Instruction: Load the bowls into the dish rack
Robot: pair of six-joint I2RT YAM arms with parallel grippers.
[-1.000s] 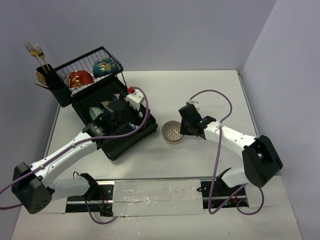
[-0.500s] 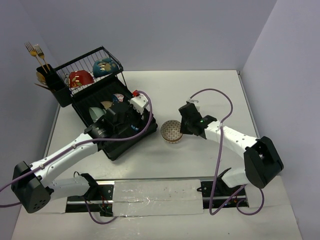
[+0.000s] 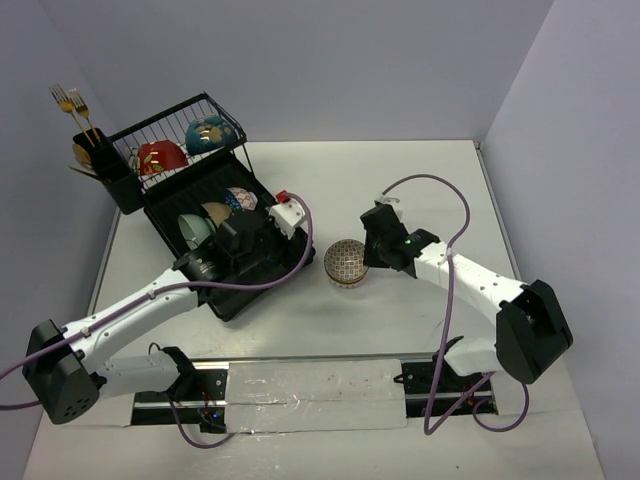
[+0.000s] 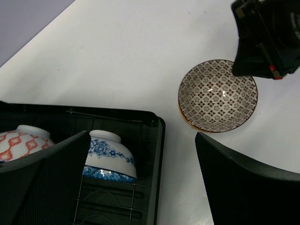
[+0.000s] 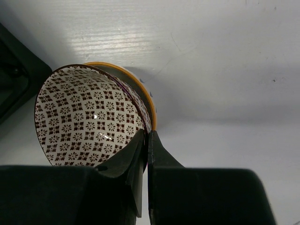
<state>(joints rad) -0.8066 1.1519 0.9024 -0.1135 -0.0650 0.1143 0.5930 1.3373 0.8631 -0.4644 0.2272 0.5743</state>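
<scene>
Change over the last second: the right gripper [image 5: 146,143] has gone from part-open to pressed together on the near rim of the brown-lattice bowl [image 5: 89,119] — one finger inside, one outside against its patterned wall. The bowl lay on another bowl a second ago. In the top view it now reads as tipped, mouth turned toward the dish rack [image 3: 238,298]; I cannot tell whether its foot has fully left the lower bowl. It sits just right of the rack's lower tray, not yet in it. Second change: the left gripper [image 4: 143,187], fingers spread wide and carrying nothing, has shifted rightward from over the tray to its right edge. This uncovers the red-patterned white bowl [image 3: 238,200] in the tray, beside a cream bowl [image 3: 215,212] and a mint bowl [image 3: 191,228]. The red bowl [image 3: 160,157] and teal bowl [image 3: 208,135] are in the upper wire basket. Reading: the grasp looks secured on the upper of two bowls seen outside the rack — the step in hand is lift and carry to the rack. The rim pinch is thin, so the bowl could swing or slip in transit. The left arm stands between bowl and tray, so the carry may have to pass over it or wait.
</scene>
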